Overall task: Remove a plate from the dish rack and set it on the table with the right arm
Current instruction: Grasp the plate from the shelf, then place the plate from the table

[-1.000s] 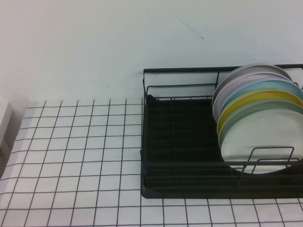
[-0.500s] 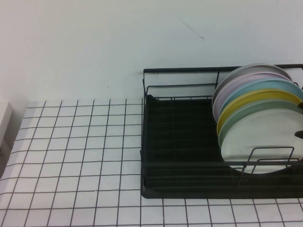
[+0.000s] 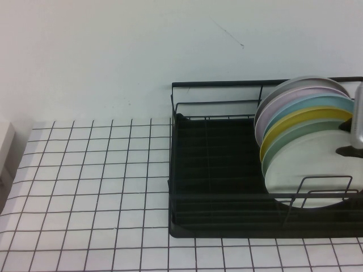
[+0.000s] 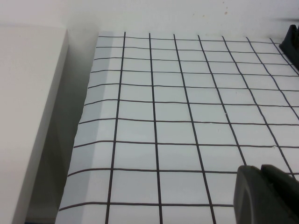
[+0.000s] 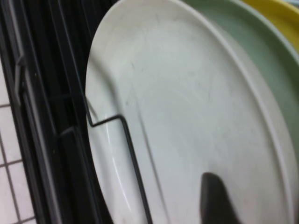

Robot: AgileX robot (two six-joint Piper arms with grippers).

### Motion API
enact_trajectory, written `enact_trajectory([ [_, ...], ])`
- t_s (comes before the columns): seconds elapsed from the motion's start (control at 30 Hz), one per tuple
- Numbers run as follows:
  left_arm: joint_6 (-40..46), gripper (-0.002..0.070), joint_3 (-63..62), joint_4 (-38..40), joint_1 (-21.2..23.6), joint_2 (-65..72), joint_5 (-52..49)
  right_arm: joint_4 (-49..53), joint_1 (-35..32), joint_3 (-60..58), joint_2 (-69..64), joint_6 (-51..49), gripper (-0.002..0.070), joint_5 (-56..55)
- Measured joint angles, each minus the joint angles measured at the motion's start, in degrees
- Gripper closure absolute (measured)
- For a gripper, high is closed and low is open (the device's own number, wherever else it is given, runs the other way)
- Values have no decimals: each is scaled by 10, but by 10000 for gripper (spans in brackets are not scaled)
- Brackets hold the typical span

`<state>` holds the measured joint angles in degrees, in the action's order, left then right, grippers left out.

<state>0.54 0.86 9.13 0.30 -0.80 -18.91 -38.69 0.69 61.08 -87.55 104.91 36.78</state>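
The off-white plate [image 3: 309, 170] stands at the front of a row of plates at the right end of the black dish rack [image 3: 215, 164], behind a wire divider. My right gripper [image 3: 351, 148] reaches in from the right edge, just in front of the plate's face. In the right wrist view the plate [image 5: 187, 116] fills the picture, and one dark finger [image 5: 216, 200] lies over its face; the jaws stand open and hold nothing. My left gripper [image 4: 261, 191] is shut and empty, low over the grid table [image 4: 187, 116], out of the high view.
Behind the off-white plate stand a mint-green plate [image 3: 272, 148], a yellow plate [image 3: 306, 120] and several more. The rack's left half holds no plates. A white block [image 3: 4, 147] stands at the table's [image 3: 85, 187] left edge.
My right gripper has come into the high view from the right edge and moved up to the off-white plate's face. The plates and the rack have not moved.
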Motion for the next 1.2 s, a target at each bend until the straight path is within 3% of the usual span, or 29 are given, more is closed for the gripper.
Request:
enact_trajectory([
  [0.23,0,678,0,0,0,0,0,-7,14,1,-15,11,567,-12],
  [0.37,0,678,0,0,0,0,0,19,16,12,-4,-2,566,1],
  [0.6,0,678,0,0,0,0,0,116,17,66,90,-113,567,64],
  [0.83,0,678,0,0,0,0,0,127,17,85,222,-218,568,142],
  [0.97,0,678,0,0,0,0,0,108,17,86,289,-347,568,172],
  [1.2,0,678,0,0,0,0,0,74,17,66,340,-668,568,304],
])
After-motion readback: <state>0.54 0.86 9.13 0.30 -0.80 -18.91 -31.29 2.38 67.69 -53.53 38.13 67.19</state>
